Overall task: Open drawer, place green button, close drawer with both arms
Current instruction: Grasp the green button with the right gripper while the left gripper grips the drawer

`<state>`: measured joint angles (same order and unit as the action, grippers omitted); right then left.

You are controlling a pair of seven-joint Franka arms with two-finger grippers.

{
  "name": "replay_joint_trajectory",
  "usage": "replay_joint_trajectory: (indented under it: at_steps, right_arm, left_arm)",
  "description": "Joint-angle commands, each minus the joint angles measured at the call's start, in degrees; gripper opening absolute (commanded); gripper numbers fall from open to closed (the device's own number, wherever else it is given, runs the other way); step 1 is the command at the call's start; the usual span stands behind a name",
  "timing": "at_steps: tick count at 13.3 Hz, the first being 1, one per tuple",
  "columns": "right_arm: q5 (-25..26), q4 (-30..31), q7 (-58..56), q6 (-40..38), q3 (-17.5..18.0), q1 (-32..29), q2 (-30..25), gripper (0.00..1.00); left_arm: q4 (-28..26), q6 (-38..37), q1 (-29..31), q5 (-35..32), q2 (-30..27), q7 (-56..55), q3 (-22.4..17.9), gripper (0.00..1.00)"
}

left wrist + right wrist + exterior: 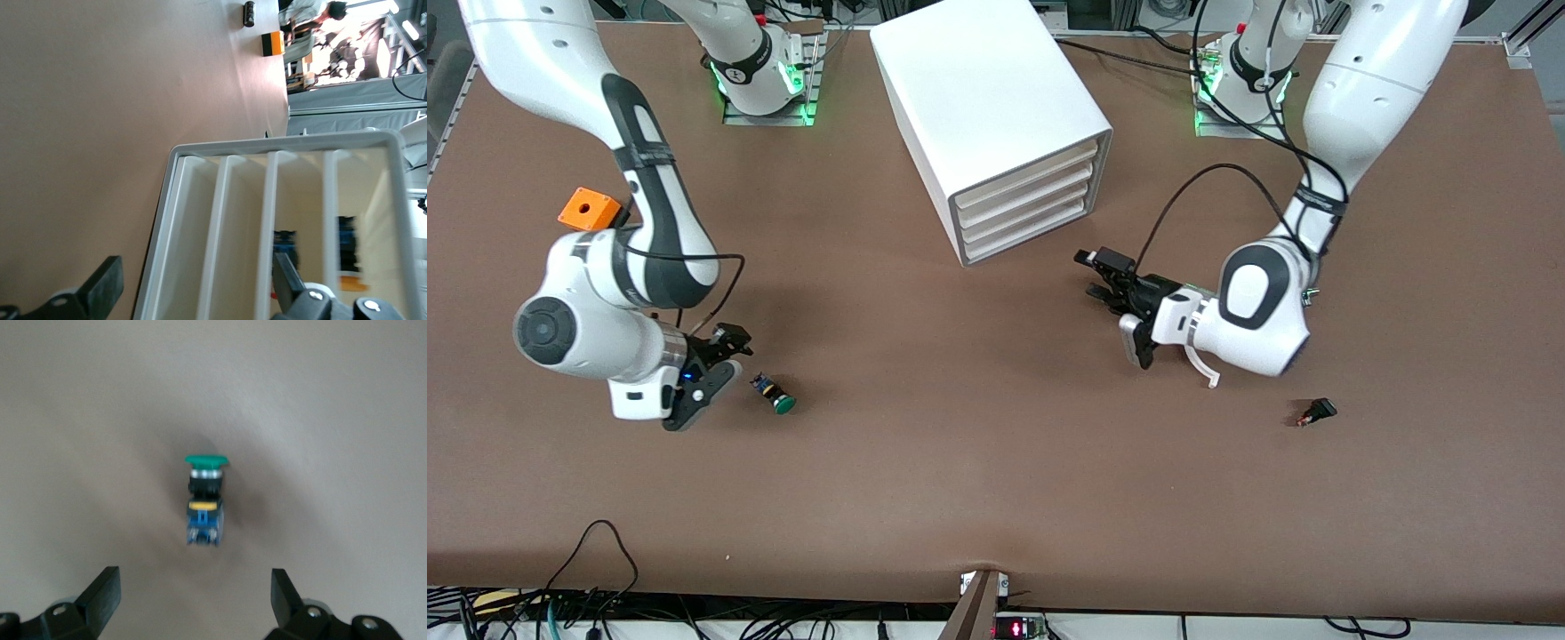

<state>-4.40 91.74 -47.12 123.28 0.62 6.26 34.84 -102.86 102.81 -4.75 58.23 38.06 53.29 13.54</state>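
Front view: white box cabinet stands on the brown table near the edge where the arm bases sit, midway between them, its stack of drawers all shut and facing the left arm's end. The drawer in question is among the lower ones, flush with the others. Left gripper hangs low over bare tabletop in front of the drawer fronts, fingers spread, nothing held, pointed at the cabinet. Right gripper is low over the table toward the right arm's end, fingers apart and empty. The button lies on its side on the table just beside that gripper, green cap turned toward the front camera's edge. Orange box with a hole sits farther from the camera, partly hidden by the right arm. Small black-and-red switch lies toward the left arm's end, nearer the camera than the left gripper. Left wrist view: drawer fronts fill the lower right of the frame, the two black fingers wide apart, clear of the cabinet. Right wrist view: button lies ahead of the open fingertips, centred on the gap, untouched.
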Motion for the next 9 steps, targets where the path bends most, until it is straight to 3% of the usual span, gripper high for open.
replay_joint_trajectory:
  at_steps: [1, 2, 3, 4, 6, 9]
  right_arm:
    - [-1.23, 2.74, -7.88, 6.42, 0.52, -0.19, 1.46, 1.0]
    - [-1.23, 3.88, -7.98, 7.92, 0.61, -0.2, 1.63, 1.0]
    - [-1.32, 4.5, -7.72, 9.33, 0.61, -0.2, 1.81, 1.0]
    - [-2.19, 4.68, -7.46, 9.6, 0.61, -0.11, 2.51, 1.0]
    - [-4.91, 4.68, -7.63, 9.69, 0.61, -0.11, 3.48, 1.0]
    - [-4.92, 4.59, -8.25, 11.8, 0.52, -0.11, 4.97, 1.0]
  left_arm:
    - [-8.56, 5.54, 0.36, 8.0, -2.37, 8.64, 2.53, 0.9]
    - [-11.28, 6.86, 0.36, 12.22, -2.37, 12.58, 3.59, 0.79]
    - [-13.66, 7.49, 0.36, 15.48, -2.37, 16.97, 4.12, 0.61]
    - [-15.6, 7.41, 0.36, 16.99, -2.37, 20.67, 4.21, 0.45]
    - [-17.72, 6.97, 0.7, 17.01, -2.37, 23.52, 4.12, 0.24]
    - [-19.39, 6.35, 0.97, 17.01, -2.46, 23.35, 4.56, 0.23]
